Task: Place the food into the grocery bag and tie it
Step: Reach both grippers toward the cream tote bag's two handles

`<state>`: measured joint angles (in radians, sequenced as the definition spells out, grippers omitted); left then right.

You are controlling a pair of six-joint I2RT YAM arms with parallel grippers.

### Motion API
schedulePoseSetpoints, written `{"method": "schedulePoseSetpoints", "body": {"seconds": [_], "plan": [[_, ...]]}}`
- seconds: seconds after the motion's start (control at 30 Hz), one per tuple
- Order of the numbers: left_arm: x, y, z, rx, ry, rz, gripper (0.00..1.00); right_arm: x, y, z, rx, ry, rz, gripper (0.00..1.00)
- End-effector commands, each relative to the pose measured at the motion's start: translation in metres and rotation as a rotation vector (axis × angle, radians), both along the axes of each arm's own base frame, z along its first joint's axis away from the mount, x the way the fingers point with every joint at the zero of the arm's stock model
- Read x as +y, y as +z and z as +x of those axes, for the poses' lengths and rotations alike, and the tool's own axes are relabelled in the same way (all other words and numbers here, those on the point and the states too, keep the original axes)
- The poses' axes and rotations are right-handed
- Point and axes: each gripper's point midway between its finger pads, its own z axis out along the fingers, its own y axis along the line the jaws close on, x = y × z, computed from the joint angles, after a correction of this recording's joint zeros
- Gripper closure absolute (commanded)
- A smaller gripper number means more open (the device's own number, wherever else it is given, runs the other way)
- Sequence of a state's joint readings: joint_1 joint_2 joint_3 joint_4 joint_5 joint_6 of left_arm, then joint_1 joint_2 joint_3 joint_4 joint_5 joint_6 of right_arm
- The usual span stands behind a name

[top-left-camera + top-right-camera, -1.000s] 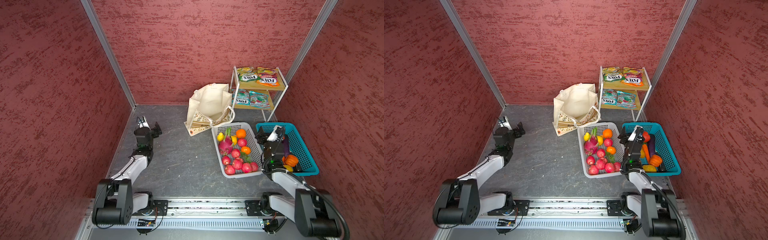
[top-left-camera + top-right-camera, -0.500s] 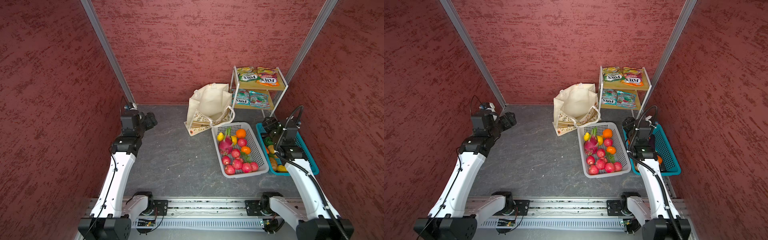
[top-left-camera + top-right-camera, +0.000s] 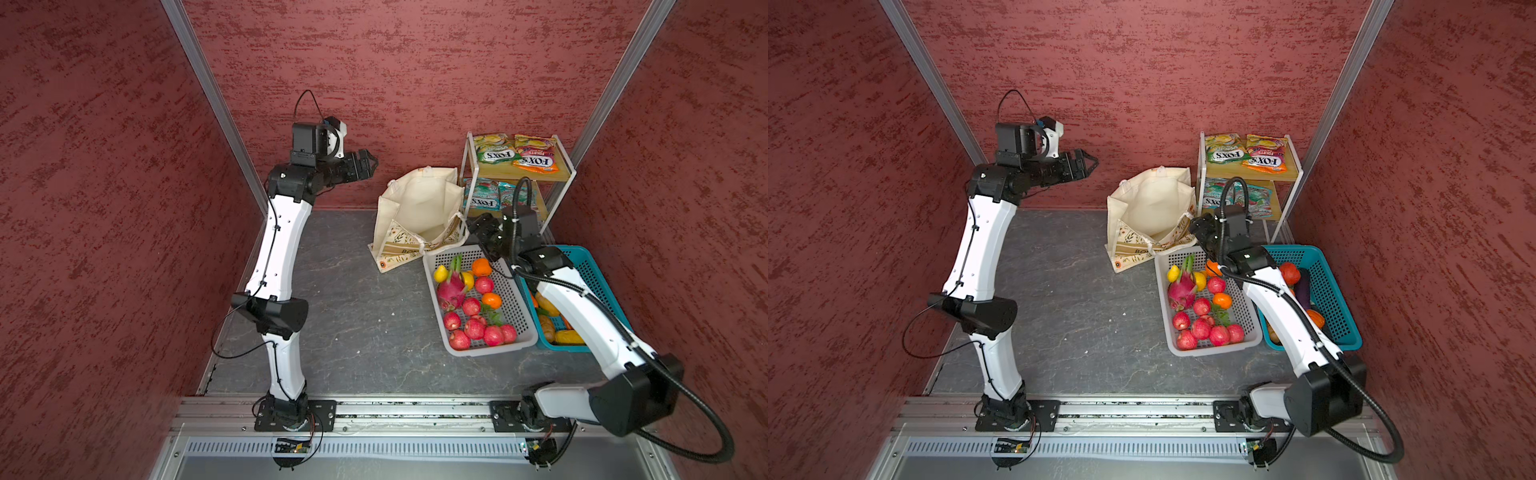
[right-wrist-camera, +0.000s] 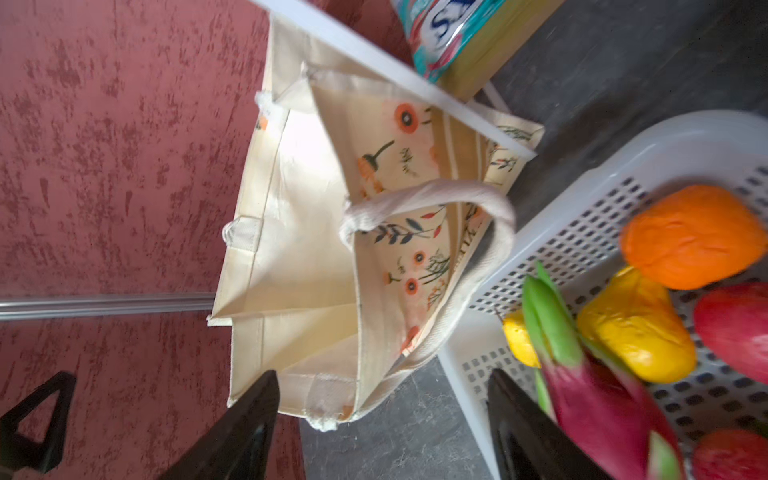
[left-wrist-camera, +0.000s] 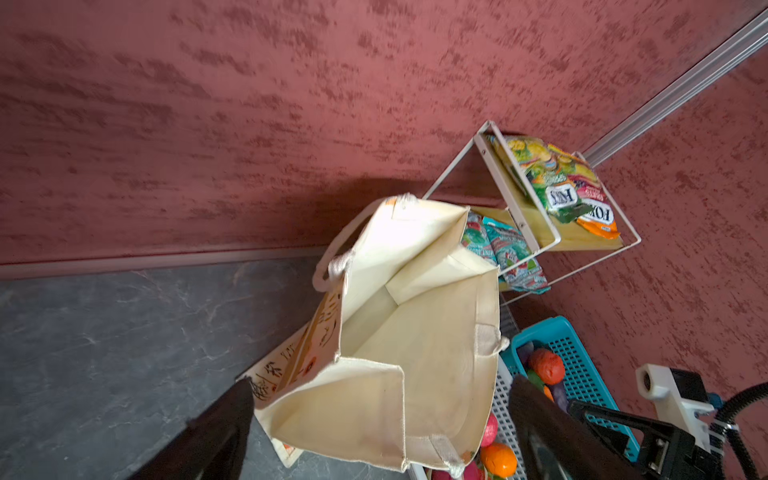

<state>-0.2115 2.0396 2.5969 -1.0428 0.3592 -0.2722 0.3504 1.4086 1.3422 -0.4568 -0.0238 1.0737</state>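
Cream flowered canvas grocery bag (image 3: 419, 208) stands open so food (image 3: 451, 289) can drop in. Left gripper (image 3: 370, 161), right gripper (image 3: 478, 232) either side: fingers (image 4: 245, 432) spread, empty.

Robot test cell
Red textured panels (image 3: 415, 83), aluminium corner posts (image 3: 216, 104), metal mounting rail (image 3: 395, 409) along the near edge.

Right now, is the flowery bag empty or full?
Empty. The grocery bag stands open, and the left wrist view shows only bare cream lining inside.
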Motion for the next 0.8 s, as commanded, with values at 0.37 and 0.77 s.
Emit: {"method": "schedulePoseSetpoints", "body": {"seconds": [0.37, 0.77], "plan": [[-0.042, -0.086, 0.068, 0.055, -0.125, -0.032, 0.07, 0.060, -0.027, 0.045, 0.084, 0.073, -0.036, 0.18], [-0.061, -0.134, 0.101, 0.060, -0.171, -0.065, 0.24, 0.061, -0.056, 0.045, 0.161, 0.045, -0.093, 0.19]]}}
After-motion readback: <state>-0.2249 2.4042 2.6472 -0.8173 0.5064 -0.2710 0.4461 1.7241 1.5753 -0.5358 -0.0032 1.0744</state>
